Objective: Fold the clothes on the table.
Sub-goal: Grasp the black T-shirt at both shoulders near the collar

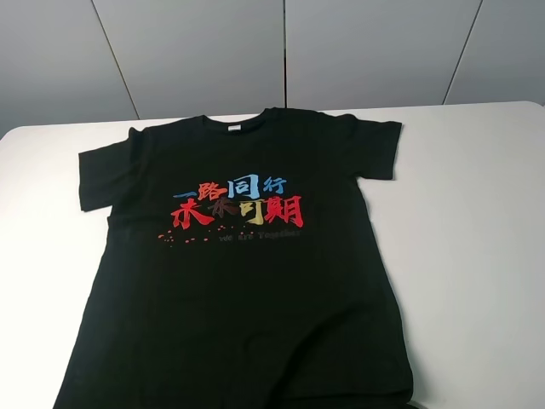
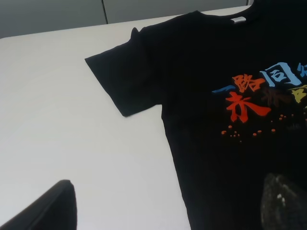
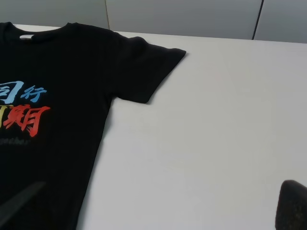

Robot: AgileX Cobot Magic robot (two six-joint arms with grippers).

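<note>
The clothes are one black short-sleeved T-shirt (image 1: 247, 264), lying flat and face up on the white table (image 1: 477, 221). Red, blue and yellow characters run across its chest and a small white neck label (image 1: 233, 128) sits at the collar. No arm shows in the exterior view. In the left wrist view, my left gripper (image 2: 165, 206) is open and empty above the shirt's (image 2: 230, 96) left edge, below the left sleeve (image 2: 124, 81). In the right wrist view, my right gripper (image 3: 156, 203) is open and empty above the table beside the shirt's (image 3: 57, 96) right edge, below the right sleeve (image 3: 148, 67).
Grey wall panels (image 1: 281, 51) stand behind the table's far edge. Bare white tabletop lies to the left (image 2: 57, 120) and right (image 3: 216, 134) of the shirt. The shirt's hem reaches the bottom edge of the exterior view.
</note>
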